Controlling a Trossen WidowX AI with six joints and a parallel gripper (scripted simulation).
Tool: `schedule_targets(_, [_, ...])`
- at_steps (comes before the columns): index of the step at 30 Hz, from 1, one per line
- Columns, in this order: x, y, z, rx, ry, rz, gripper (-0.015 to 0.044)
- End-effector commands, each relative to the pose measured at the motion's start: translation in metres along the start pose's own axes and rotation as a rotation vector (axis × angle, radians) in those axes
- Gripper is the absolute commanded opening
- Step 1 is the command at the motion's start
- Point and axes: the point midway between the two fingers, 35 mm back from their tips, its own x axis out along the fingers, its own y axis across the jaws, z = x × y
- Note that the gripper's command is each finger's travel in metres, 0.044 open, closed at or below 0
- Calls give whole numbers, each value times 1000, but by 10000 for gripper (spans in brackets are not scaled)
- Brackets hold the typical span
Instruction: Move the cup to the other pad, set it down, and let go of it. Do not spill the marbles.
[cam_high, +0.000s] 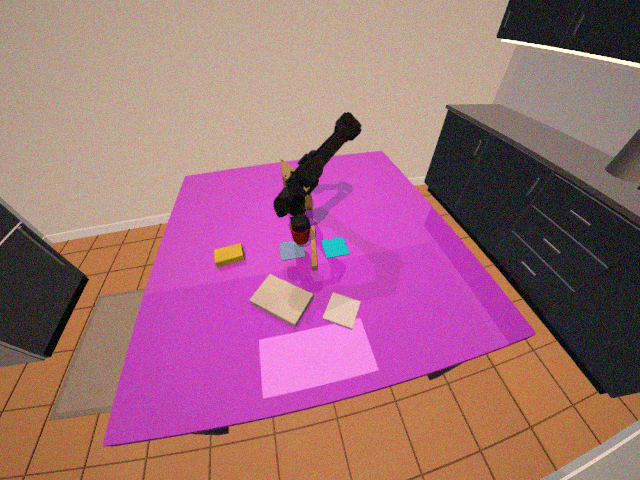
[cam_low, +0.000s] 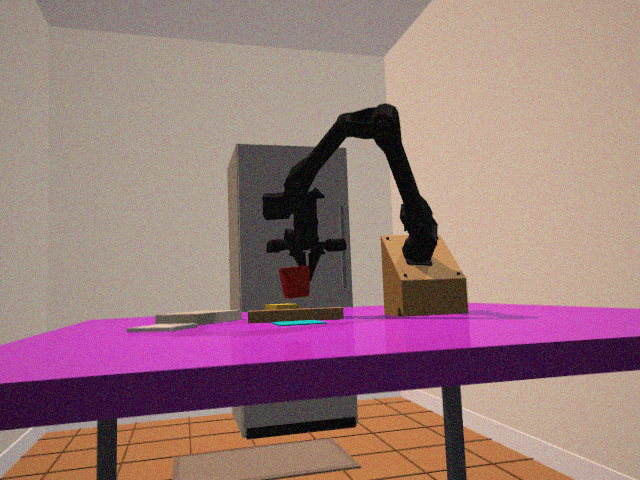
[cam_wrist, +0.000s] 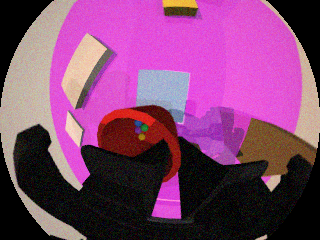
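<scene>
Item: tapered red cup (cam_low: 295, 281) holding coloured marbles (cam_wrist: 140, 128), clamped at its rim by the black end effector (cam_low: 307, 258), suspended above the table (cam_low: 361, 341) at centre frame. Risk: tilt or a jolt crossing the wooden bar (cam_high: 313, 248) toward the teal pad (cam_high: 334, 246) could spill marbles.

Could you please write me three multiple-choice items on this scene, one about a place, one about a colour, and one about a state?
1. Where is the red cup?
A. Standing on the teal pad
B. In the air, above the table
C. Lying on the floor

2. What colour is the pad on the far side of the wooden bar from the blue-grey pad?
A. Teal
B. Orange
C. White

3. What is the gripper doing?
A. Open and holding nothing
B. Shut on nothing
C. Shut on the cup's rim

Answers: 1 B, the exterior view shows a gap under the cup. 2 A, the top view shows it teal. 3 C, the fingers pinch the rim with the marbles inside.
</scene>
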Motion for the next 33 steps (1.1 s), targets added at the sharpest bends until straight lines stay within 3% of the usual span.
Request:
schedule_targets(1, [0, 1, -11, 6, 5, 1, 0])
schedule_targets(33, [-3, 18, -99, 5, 9, 1, 0])
